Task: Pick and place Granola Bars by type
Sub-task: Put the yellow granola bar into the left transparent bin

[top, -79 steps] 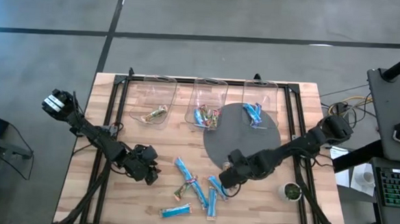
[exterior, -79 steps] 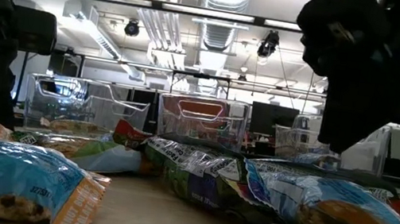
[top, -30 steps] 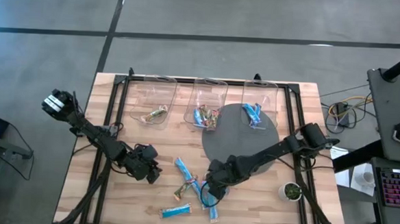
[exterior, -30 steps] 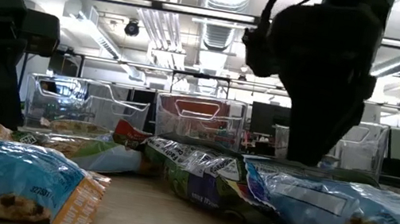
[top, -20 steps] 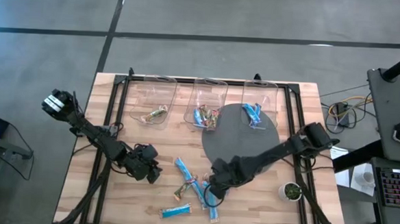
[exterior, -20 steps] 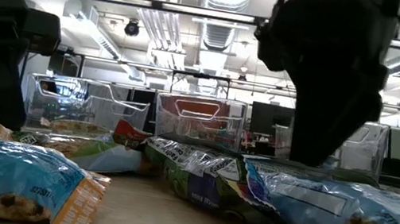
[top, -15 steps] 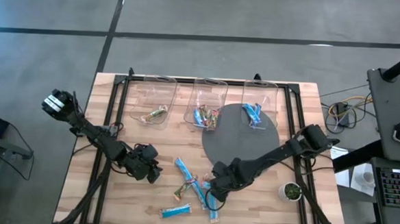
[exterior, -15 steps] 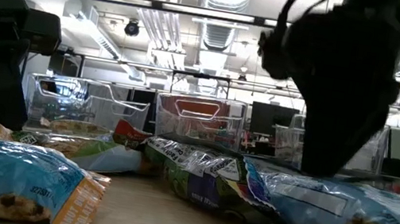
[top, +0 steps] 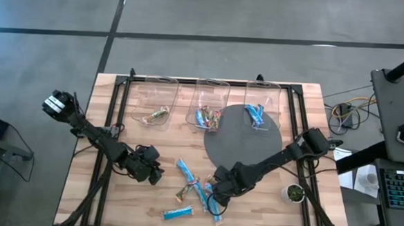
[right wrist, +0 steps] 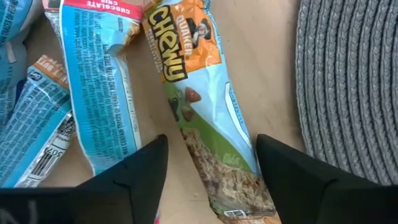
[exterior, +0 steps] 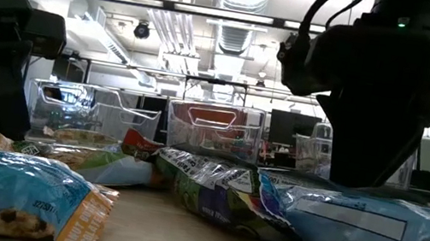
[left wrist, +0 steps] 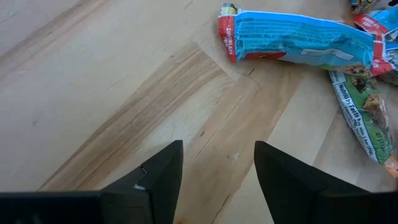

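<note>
Several wrapped granola bars (top: 196,190) lie loose on the wooden table near its front middle, blue ones and mixed-colour ones. My right gripper (top: 218,191) is low over them and open. In the right wrist view its fingers (right wrist: 211,180) stand on either side of an orange, light-blue and green bar (right wrist: 199,106) that lies flat on the wood. Blue bars (right wrist: 93,93) lie beside it. My left gripper (top: 147,172) is open and empty over bare wood, with a blue bar (left wrist: 298,40) ahead of it.
Three clear bins stand along the far edge: the left one (top: 154,97) holds a tan bar, the middle one (top: 211,99) dark red-and-blue bars, the right one (top: 261,99) blue bars. A round grey mat (top: 245,139) lies right of centre. A small cup (top: 295,194) stands near right.
My right gripper has edged a little toward the table's near edge, low over the loose bars. In the low view the blue bar in front of it has shifted slightly.
</note>
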Available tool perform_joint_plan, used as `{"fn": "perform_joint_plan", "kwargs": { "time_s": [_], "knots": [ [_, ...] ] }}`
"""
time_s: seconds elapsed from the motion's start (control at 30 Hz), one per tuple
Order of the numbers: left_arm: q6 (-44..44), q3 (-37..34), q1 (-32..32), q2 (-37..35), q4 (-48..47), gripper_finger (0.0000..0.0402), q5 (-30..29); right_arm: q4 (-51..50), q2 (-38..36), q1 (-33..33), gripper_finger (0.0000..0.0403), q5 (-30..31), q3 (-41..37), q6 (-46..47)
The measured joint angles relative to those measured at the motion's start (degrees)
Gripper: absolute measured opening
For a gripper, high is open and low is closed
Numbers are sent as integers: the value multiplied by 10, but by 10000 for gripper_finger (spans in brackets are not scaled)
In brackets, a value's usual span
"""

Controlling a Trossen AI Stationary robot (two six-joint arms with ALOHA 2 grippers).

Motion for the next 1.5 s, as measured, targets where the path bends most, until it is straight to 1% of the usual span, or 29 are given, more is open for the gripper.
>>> {"fn": "perform_joint_plan", "kwargs": {
  "time_s": [0.1, 0.2, 0.27, 0.33, 0.47, 0.53, 0.6, 0.67, 0.77, 0.8, 0.87, 0.97, 1.17, 1.5],
  "knots": [
    [0, 0, 0, 0, 0, 181, 0, 0, 0, 0, 206, 0, -1, 9],
    [-8, 0, 0, -1, 10, 181, 7, -2, 0, -2, 168, 0, 0, 19],
    [-8, -1, 4, -10, 54, 181, 14, 3, -2, -3, 139, 0, 3, 19],
    [17, 1, 14, -35, 104, 181, 16, 1, -9, -4, 109, 13, 8, 19],
    [53, -1, 72, -101, 96, 181, 16, -3, -27, -11, 61, 58, 20, 10],
    [83, -1, 112, -137, 106, 181, 37, -6, -32, -19, 49, 75, 28, 1],
    [106, 0, 155, -163, 120, 181, 86, -6, -34, -28, 42, 88, 39, -11],
    [114, 0, 204, -177, 136, 181, 159, -2, -35, -39, 40, 92, 57, -34],
    [101, 0, 270, -183, 178, 181, 267, -3, -34, -52, 38, 96, 89, -86],
    [97, 0, 287, -181, 183, 181, 295, -2, -33, -55, 38, 103, 101, -97],
    [96, 0, 306, -172, 187, 181, 325, -3, -33, -60, 38, 123, 118, -114],
    [95, 0, 311, -159, 194, 181, 332, -2, -33, -68, 38, 145, 138, -123],
    [70, 5, 309, -129, 258, 181, 329, 2, -32, -83, 38, 154, 155, -125],
    [75, 57, 303, -55, 257, 181, 326, 12, -32, -79, 38, 154, 156, -121]
  ]
}}
